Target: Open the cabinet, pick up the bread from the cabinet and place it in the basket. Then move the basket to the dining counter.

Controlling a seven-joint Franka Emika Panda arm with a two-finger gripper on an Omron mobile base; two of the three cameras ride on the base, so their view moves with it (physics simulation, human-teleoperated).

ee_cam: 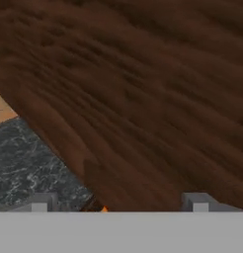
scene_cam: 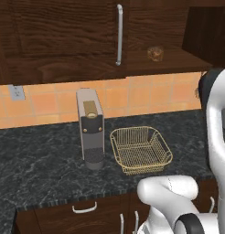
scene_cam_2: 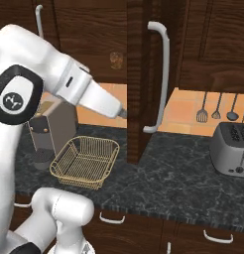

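Note:
The cabinet has its right door swung open, edge-on in the right base view, with a long silver handle. On the bare shelf inside sits the bread, a small brown lump, also seen as the bread. The golden wire basket stands on the black counter and holds nothing. My gripper is open, its tips wide apart and nothing between them, close against the wood-grain face of the open door. The arm's wrist ends behind that door's edge. The dining counter is out of view.
A grey coffee machine stands just left of the basket. A toaster sits at the right of the black speckled counter, with utensils hanging on the tiled wall above it. The left cabinet door's handle hangs vertical.

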